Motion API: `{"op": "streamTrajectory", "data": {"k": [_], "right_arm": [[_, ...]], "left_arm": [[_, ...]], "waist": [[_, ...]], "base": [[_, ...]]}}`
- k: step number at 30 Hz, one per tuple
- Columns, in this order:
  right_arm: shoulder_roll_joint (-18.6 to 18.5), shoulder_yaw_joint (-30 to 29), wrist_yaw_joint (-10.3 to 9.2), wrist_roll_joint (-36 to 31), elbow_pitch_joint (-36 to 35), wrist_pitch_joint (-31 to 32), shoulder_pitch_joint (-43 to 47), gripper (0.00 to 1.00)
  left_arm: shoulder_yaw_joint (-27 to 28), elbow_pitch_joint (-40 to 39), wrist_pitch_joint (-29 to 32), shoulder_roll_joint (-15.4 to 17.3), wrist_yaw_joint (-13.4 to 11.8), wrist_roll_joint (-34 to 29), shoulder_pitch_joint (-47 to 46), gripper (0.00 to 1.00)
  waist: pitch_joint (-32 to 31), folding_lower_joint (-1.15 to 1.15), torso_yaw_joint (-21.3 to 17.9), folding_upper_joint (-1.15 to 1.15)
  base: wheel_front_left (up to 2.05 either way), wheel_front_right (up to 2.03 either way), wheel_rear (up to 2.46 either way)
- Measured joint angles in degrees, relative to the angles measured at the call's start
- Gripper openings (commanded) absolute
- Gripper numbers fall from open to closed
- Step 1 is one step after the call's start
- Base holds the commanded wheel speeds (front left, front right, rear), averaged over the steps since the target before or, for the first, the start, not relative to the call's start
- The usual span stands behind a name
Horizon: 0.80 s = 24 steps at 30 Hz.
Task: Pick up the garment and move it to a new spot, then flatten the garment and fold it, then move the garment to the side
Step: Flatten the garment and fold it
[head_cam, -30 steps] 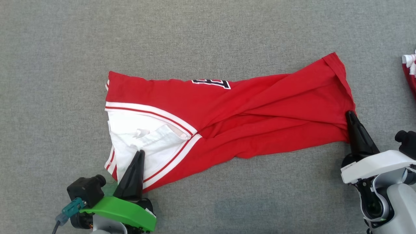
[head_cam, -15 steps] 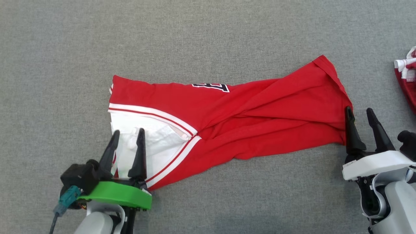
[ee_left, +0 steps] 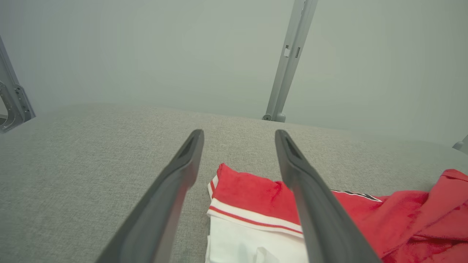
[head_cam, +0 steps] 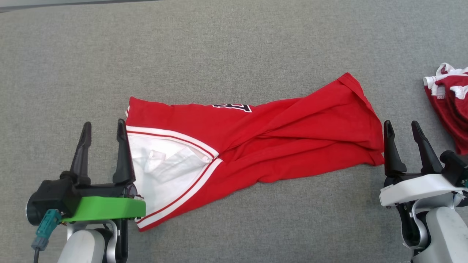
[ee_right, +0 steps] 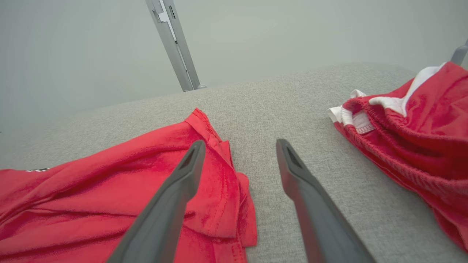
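Observation:
A red garment (head_cam: pixel 278 131) with white trim and a white inner panel lies twisted and wrinkled across the grey surface (head_cam: pixel 219 47), its black lettering partly folded under. My left gripper (head_cam: pixel 103 128) stands open just left of the garment's white end, empty. In the left wrist view the garment (ee_left: pixel 248 190) lies beyond the open left gripper (ee_left: pixel 239 137), toward its right finger. My right gripper (head_cam: pixel 401 128) is open beside the garment's right edge, holding nothing. The right wrist view shows the garment's hem (ee_right: pixel 215 157) under the left finger of the open right gripper (ee_right: pixel 239 146).
Another red and white piece of clothing (head_cam: pixel 448 98) lies bunched at the right edge, also seen as a red heap (ee_right: pixel 413 135) right of my right gripper. Metal frame posts (ee_left: pixel 290 58) stand behind the far edge of the surface.
Both grippers have opened and let go of the garment, then drawn back off it, the left one out to the left. The camera has shifted, bringing more of the other clothing into view.

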<state>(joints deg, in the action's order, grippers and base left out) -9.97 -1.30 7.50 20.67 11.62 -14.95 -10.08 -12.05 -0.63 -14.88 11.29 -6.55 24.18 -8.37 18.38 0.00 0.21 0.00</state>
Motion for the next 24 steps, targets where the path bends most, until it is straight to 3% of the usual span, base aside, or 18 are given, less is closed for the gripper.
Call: {"op": "streamTrajectory", "data": {"k": [7, 16, 24], "right_arm": [[-0.9, 0.6, 0.0, -0.2, 2.5, -0.1, -0.5, 1.0], [-1.3, 1.0, 0.0, 0.0, 4.1, -0.1, -0.6, 1.0], [-4.1, 1.1, 0.0, 2.3, 12.2, 0.4, -5.4, 1.0]], "left_arm": [[4.5, -0.1, -0.1, -1.5, 2.2, -3.9, 0.8, 1.0], [5.4, 4.0, -0.1, -3.4, 4.8, -6.2, 1.7, 1.0], [5.6, 5.4, -0.1, -5.3, 7.0, -7.2, 0.7, 1.0]], "waist": [[-1.9, 0.0, 0.7, 0.0], [-2.9, 0.0, 1.9, 0.0], [-2.3, 0.0, 4.0, 0.0]], "base": [[0.0, 0.0, 0.0], [0.0, 0.0, 0.0], [0.0, 0.0, 0.0]]}}
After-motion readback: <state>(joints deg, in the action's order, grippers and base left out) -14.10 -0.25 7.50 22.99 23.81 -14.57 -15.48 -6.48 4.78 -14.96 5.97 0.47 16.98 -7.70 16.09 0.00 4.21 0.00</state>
